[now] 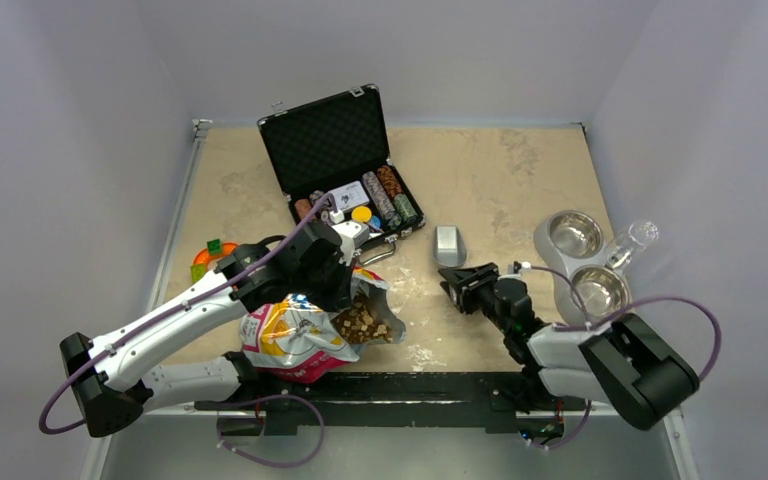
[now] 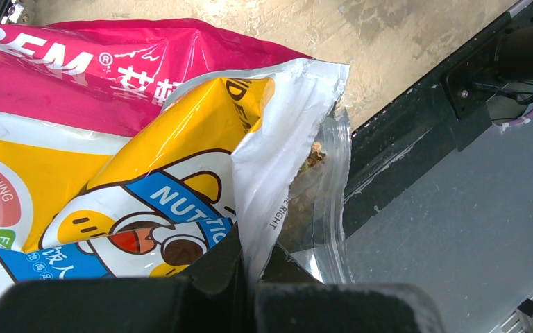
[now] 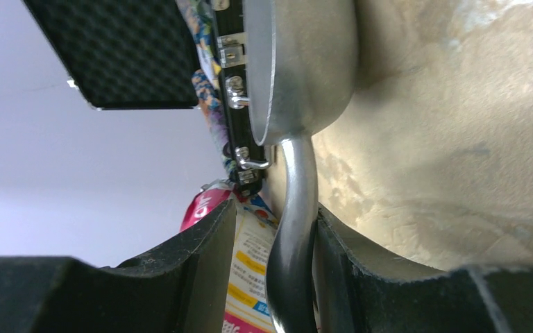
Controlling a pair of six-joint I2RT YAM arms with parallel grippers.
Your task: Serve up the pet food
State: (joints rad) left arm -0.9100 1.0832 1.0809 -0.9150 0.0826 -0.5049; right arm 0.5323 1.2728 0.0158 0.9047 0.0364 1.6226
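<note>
The pet food bag [image 1: 295, 340], printed white, pink, yellow and blue, lies near the front edge with its mouth open to the right. Brown kibble [image 1: 362, 322] shows in the mouth. My left gripper [image 1: 348, 272] is shut on the bag's torn white top edge [image 2: 277, 166]; in the left wrist view the gripper [image 2: 250, 267] pinches that edge, and kibble [image 2: 305, 187] shows behind clear film. A metal scoop [image 1: 449, 245] lies on the table. My right gripper [image 1: 463, 285] is open around the scoop's handle [image 3: 295, 229], which touches only one finger.
A grey double bowl stand [image 1: 550, 262] with two steel bowls is at the right, a clear bottle [image 1: 635, 240] beside it. An open black poker chip case [image 1: 330, 150] stands at the back. Small coloured toys [image 1: 208, 255] lie at the left edge.
</note>
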